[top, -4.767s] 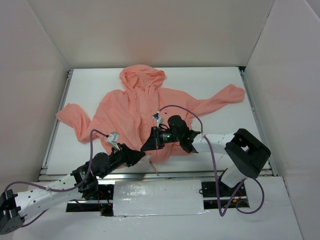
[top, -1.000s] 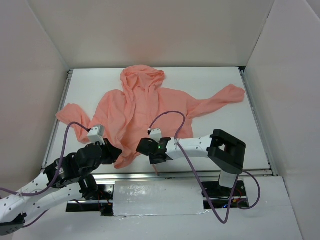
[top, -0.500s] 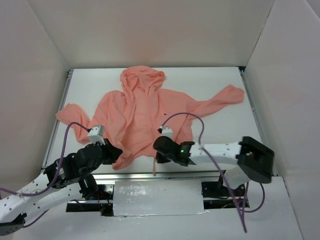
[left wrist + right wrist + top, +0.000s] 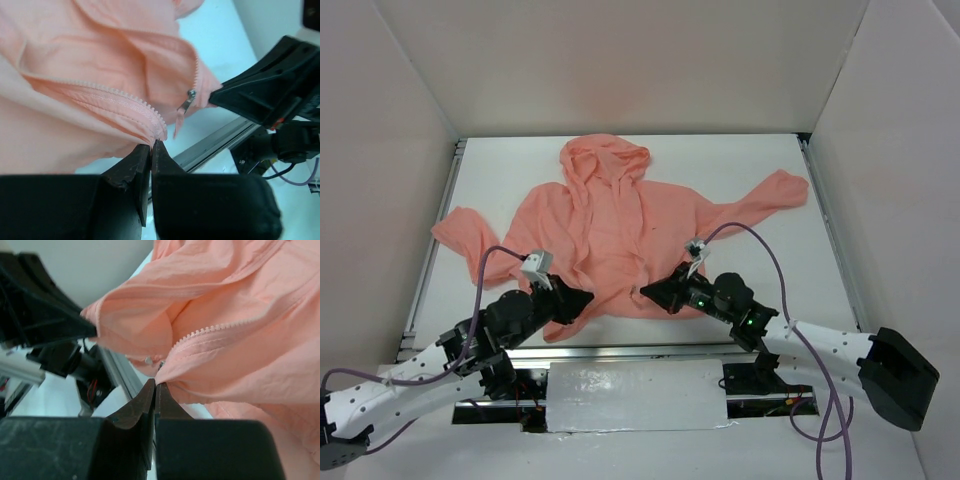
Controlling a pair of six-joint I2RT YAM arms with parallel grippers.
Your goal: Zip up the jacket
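While the left gripper (image 4: 582, 298) stays pinched on the zipper-tape end, lower centre-left, the salmon jacket (image 4: 610, 215) lies spread mid-frame. Right gripper (image 4: 650, 292), lower centre, has just clamped the opposite hem edge. Both bottom ends held; seating the zipper slider (image 4: 189, 97) is likely next.

— Where's there room to pass?
— Bare table (image 4: 820, 260) right of my right gripper (image 4: 645, 292), below the jacket (image 4: 610, 220) sleeve.
— Between your claws?
— Tight: my left gripper (image 4: 589, 298) sits near (hem bunched between us). The walls (image 4: 390, 150) box three sides.
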